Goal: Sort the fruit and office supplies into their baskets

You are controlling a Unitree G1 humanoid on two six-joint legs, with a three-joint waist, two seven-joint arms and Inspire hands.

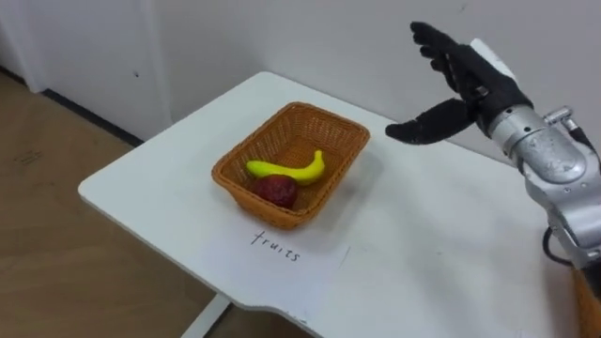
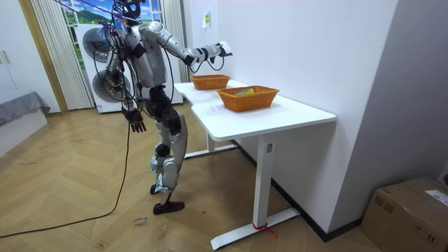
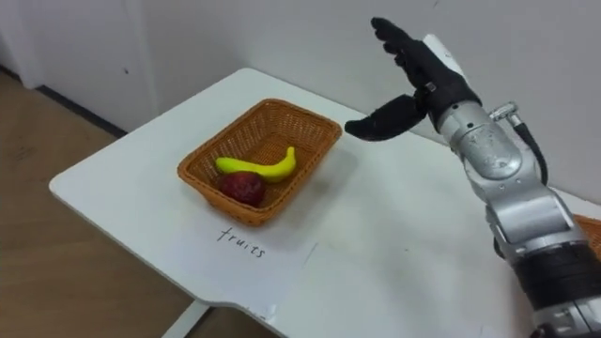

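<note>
A wicker basket point(image 1: 237, 161) stands on the white table point(image 1: 423, 253), with a handwritten paper label point(image 1: 277, 246) in front of it. Inside lie a yellow banana point(image 1: 286, 169) and a dark red fruit point(image 1: 274, 191). My right hand point(image 1: 465, 80) is raised above the table, behind and to the right of the basket, open with straight fingers and nothing in it. In the room view I stand at the table with that arm stretched over it, and my left hand point(image 2: 136, 122) hangs open by my thigh.
The table's left and front edges drop to a wood floor, and a white wall runs close behind it. The rim of a second wicker basket point(image 3: 592, 235) shows at the far right; in the room view this basket point(image 2: 248, 98) stands nearer the camera.
</note>
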